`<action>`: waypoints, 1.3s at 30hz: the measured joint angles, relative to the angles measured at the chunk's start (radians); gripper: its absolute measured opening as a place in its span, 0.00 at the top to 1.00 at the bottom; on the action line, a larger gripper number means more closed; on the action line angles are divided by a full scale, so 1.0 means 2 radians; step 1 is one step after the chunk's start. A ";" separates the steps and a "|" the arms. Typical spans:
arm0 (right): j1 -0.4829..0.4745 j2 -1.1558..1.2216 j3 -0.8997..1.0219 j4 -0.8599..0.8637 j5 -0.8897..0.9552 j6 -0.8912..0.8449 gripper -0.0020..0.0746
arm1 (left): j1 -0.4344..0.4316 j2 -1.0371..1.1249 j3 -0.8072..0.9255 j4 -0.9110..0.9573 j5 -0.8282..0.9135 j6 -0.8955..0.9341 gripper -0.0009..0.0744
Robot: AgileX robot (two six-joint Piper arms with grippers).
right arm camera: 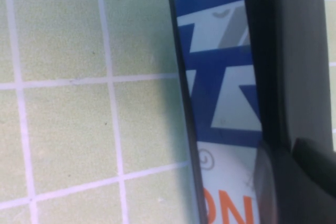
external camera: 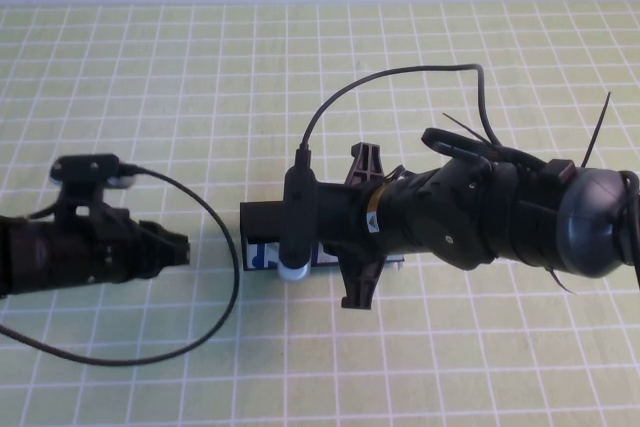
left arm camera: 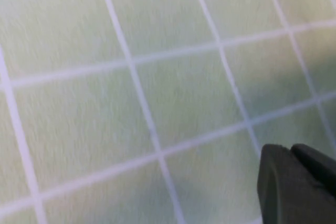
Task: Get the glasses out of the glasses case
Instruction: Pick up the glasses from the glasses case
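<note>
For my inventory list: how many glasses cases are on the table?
1. The glasses case lies mid-table, mostly hidden under the right gripper; the left gripper is in motion to its left. Anything beneath the arm may be hidden.

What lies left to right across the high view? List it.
left gripper, moving on the table's left → glasses case, lid still down → right gripper, shut, down at the case → right arm's dark wrist

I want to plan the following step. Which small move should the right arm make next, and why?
Probably lift the lid edge. The right gripper, shut, sits over the glasses case, which looks closed, with no glasses visible. The left gripper is moving separately over the green tablecloth.
</note>
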 joint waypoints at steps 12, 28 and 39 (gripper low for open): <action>0.000 0.005 -0.001 0.002 0.008 -0.001 0.96 | 0.008 0.088 -0.162 0.001 0.069 -0.046 0.99; 0.000 -0.006 -0.001 0.002 0.022 -0.001 0.96 | 0.013 0.174 -0.248 0.056 0.140 -0.138 0.99; 0.000 -0.015 -0.006 0.002 0.028 -0.001 0.97 | 0.016 -0.039 -0.071 0.016 0.147 0.029 0.99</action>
